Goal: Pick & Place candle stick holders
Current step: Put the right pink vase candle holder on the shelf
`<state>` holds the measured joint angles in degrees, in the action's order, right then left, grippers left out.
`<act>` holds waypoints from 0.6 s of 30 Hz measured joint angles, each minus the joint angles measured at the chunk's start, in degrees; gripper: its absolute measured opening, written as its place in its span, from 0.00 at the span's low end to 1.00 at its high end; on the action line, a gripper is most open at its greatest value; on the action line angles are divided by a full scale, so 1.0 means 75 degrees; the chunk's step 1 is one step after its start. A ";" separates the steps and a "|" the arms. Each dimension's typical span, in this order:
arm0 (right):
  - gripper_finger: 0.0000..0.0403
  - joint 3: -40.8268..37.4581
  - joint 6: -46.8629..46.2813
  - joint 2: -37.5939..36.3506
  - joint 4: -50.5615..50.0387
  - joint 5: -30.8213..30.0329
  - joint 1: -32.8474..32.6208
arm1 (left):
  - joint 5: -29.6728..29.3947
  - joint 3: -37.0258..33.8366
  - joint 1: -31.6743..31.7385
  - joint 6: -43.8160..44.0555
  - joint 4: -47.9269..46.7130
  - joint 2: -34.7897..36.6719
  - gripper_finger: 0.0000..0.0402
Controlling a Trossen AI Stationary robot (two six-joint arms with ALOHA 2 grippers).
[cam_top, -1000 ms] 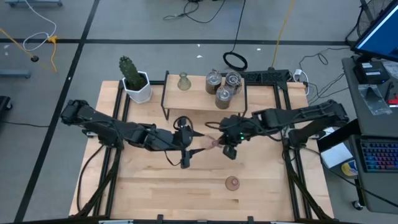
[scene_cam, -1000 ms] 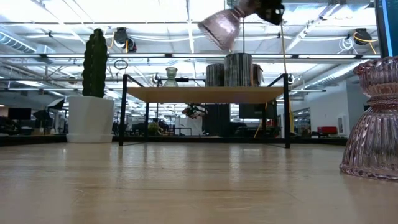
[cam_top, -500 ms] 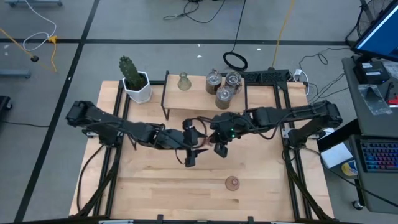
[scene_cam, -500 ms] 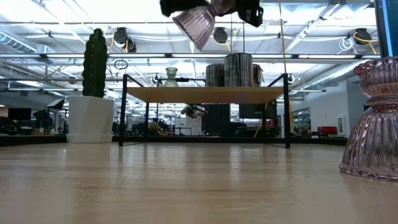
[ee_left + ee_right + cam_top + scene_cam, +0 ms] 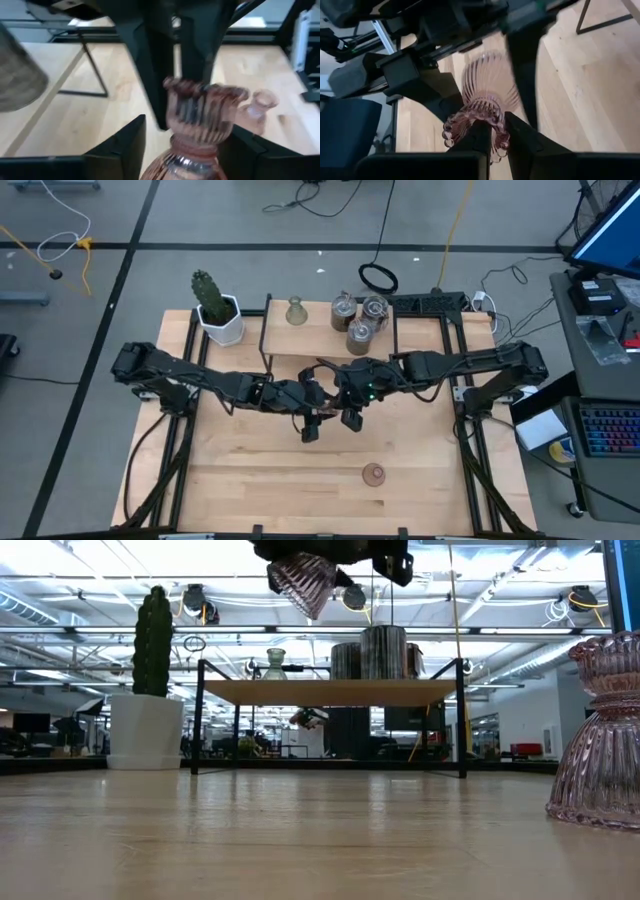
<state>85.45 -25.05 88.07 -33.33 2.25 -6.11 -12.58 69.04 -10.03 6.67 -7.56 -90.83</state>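
Observation:
A pink ribbed bell-shaped candle stick holder [image 5: 300,580] hangs high over the middle of the table, tilted, its wide end down. My right gripper [image 5: 492,134] is shut on it. My left gripper [image 5: 187,150] is open; its fingers stand on either side of the holder's narrow waist [image 5: 192,145]. In the high view the two grippers meet, left [image 5: 318,412] and right [image 5: 342,408]. A second pink holder [image 5: 373,473] stands on its wide base near the table's front. A pale green holder [image 5: 295,310] and three silvery ones [image 5: 358,320] stand on the shelf [image 5: 320,340]. My right gripper pinches the holder's scalloped top rim [image 5: 470,117] between its two fingers [image 5: 150,75], coming slantwise from above. The holder is lifted clear of the table and tilted, its bell end pointing away from the fingers. My left gripper: I cannot tell whether its fingers touch the holder's waist.
A cactus in a white pot [image 5: 217,308] stands at the back left beside the shelf. The shelf's thin black legs [image 5: 197,715] rise from the table's far half. Bare wood lies in front of the shelf, around the standing pink holder [image 5: 600,735].
My right gripper has carried the pink holder toward the table's left, and the holder has swung so that its bell end points more downward. My left gripper has moved toward the table's right and down, until its fingers stand around the holder.

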 joint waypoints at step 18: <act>0.27 0.0002 0.0327 -0.0009 -0.0024 0.0021 0.0044 | 0.0294 0.0003 0.0092 0.1070 -0.0564 0.0111 0.36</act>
<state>85.47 -22.60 88.00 -33.51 2.40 -5.78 -10.38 69.06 -9.34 14.70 -11.79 -90.00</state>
